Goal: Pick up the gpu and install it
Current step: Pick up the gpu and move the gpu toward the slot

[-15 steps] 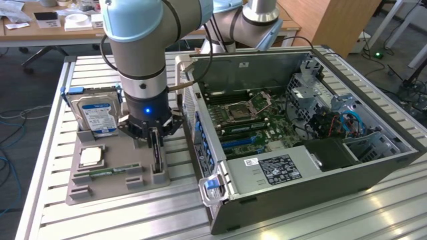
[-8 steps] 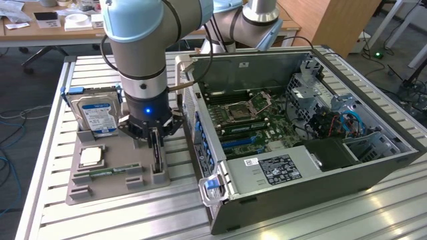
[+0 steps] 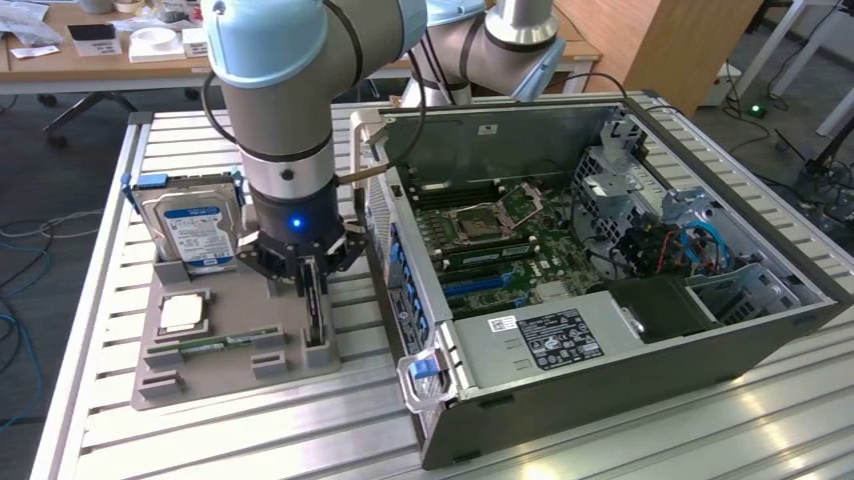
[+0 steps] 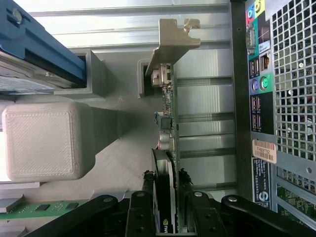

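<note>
The gpu [image 3: 315, 318] stands on edge in a slot of the grey holder tray [image 3: 200, 385], just left of the computer case in the exterior view. My gripper [image 3: 310, 285] comes straight down onto its upper edge. In the wrist view the gpu [image 4: 168, 123] runs edge-on away from the camera, and its silver bracket [image 4: 174, 42] sits at the far end by a holder post. My gripper [image 4: 165, 175] has a black finger pressed against each face of the card, so it is shut on it. The card's lower edge still rests in the holder.
On the same tray are a hard drive [image 3: 194, 232] with a blue-white label, a processor [image 3: 183, 312] and a green memory stick [image 3: 214, 343]. The open computer case [image 3: 747, 330] lies on its side, motherboard [image 3: 507, 240] exposed. Its rear port panel [image 4: 259, 84] is close beside the card.
</note>
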Controlling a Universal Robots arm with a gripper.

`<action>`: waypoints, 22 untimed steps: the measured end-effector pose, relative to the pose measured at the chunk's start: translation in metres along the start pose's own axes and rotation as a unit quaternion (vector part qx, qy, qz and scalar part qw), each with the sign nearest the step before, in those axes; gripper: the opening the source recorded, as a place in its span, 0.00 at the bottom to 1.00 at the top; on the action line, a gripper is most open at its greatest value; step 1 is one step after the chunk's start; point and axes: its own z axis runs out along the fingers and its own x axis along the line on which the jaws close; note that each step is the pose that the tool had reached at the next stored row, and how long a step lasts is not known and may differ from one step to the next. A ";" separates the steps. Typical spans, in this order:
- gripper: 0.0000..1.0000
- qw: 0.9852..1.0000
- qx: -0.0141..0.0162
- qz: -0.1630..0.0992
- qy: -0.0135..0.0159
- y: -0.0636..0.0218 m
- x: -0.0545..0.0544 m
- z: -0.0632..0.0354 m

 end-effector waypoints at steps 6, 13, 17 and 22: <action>0.33 1.000 0.000 0.000 0.000 0.0000 0.000 0.0000; 0.33 1.000 0.000 0.000 0.000 0.0000 0.000 0.0000; 0.26 1.000 0.000 0.000 0.000 0.0000 0.000 0.0000; 0.26 1.000 0.000 0.000 0.000 0.0000 0.000 0.0000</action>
